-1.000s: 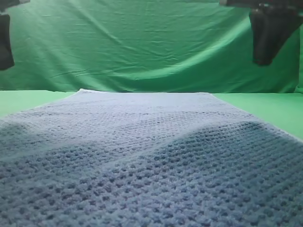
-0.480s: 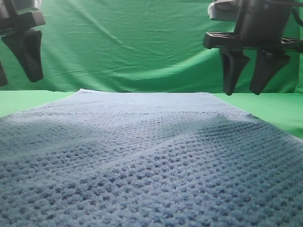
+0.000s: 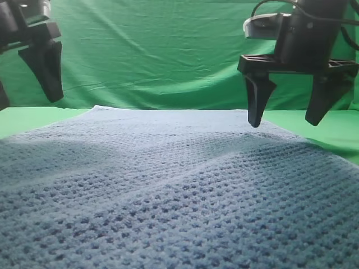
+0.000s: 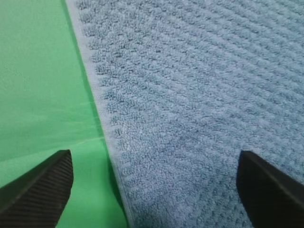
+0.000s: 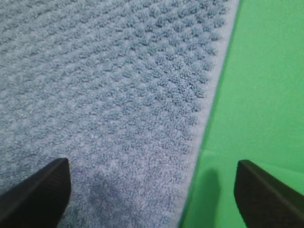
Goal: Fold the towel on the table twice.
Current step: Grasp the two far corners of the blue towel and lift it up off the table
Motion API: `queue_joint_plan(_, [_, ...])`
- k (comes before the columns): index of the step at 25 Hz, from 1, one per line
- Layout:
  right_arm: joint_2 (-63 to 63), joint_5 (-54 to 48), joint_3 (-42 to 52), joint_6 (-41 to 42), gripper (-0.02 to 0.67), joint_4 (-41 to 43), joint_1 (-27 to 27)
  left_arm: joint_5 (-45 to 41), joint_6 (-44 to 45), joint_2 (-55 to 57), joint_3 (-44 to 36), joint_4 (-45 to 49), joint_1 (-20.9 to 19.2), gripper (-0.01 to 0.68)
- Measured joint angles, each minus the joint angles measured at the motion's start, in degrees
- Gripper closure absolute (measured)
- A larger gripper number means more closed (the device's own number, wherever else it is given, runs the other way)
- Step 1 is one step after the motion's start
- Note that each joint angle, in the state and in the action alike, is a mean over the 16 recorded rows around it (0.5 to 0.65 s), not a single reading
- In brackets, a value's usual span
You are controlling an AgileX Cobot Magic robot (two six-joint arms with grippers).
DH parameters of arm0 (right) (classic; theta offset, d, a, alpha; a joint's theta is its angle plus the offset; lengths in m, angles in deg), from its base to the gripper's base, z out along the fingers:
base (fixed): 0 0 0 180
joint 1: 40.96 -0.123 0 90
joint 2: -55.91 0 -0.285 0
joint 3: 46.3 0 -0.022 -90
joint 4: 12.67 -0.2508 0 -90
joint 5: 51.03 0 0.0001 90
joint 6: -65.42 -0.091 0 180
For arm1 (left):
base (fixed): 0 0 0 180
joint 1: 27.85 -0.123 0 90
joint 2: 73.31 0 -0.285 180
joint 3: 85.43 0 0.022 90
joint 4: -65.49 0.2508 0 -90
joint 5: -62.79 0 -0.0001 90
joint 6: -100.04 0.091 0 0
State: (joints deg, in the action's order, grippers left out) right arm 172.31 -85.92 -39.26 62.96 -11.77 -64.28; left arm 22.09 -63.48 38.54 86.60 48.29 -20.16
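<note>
The blue-grey waffle-weave towel [image 3: 168,185] lies flat and spread out on the green table [image 3: 331,130], filling most of the exterior view. My left gripper [image 3: 25,84] hangs open above the towel's left edge; its wrist view shows that edge [image 4: 102,123] between the two fingertips [image 4: 38,190]. My right gripper [image 3: 287,115] is open wide just above the towel's right edge, which runs between its fingertips [image 5: 33,194] in the right wrist view [image 5: 204,118]. Both grippers are empty.
A wrinkled green backdrop curtain [image 3: 162,50] hangs behind the table. Bare green table shows left of the towel [image 4: 42,85] and right of it [image 5: 266,85].
Both grippers have come down into view from the top corners and the right one has spread its fingers wider. The towel has not moved.
</note>
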Motion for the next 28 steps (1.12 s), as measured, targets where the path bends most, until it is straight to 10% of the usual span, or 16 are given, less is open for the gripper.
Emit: queue_joint_plan(28, [4.3,2.6,-0.9,0.4,0.038,0.0,0.0,4.4,-10.9,7.4,1.5,14.2,5.0,0.099])
